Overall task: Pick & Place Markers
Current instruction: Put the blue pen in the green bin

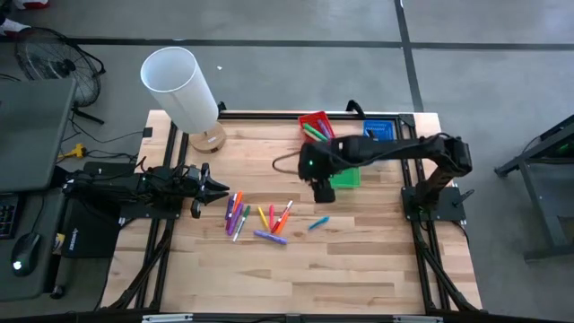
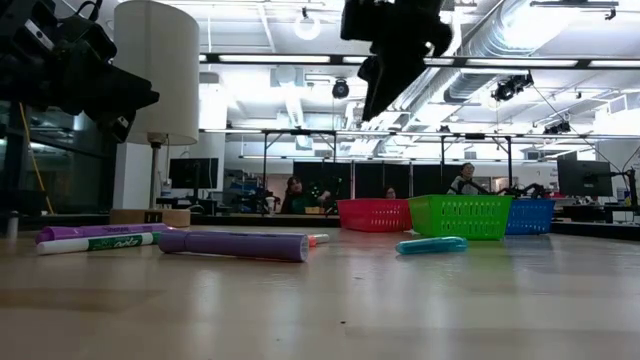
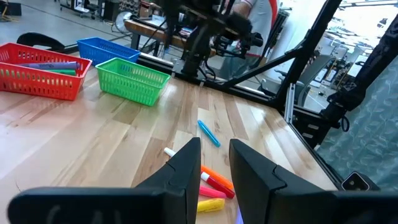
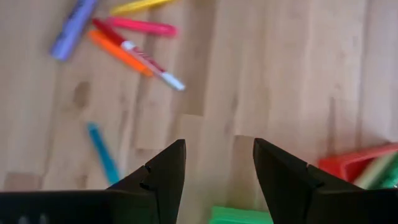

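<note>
The markers [image 1: 258, 218] lie scattered on the wooden table [image 1: 359, 269] a little toward seven o'clock of its middle, and we see a few more resting inside the red tray [image 1: 316, 124] at twelve o'clock. A lone teal marker [image 1: 318, 222] sits apart at three o'clock of the main cluster, and a purple marker [image 2: 233, 244] lies nearest the low camera. We find the left gripper [image 1: 220, 190] at nine o'clock of the cluster, just beside it and raised off the table; its fingers [image 3: 186, 168] stand a narrow gap apart with nothing between them, pointed over the orange and red markers. We see the right gripper [image 1: 321, 190] hanging above bare wood at one o'clock of the cluster, beside the green tray [image 1: 346, 177]; its fingers [image 4: 163, 171] are partly open and empty, touching nothing. The blue tray [image 1: 380, 131] sits at three o'clock of the red one.
</note>
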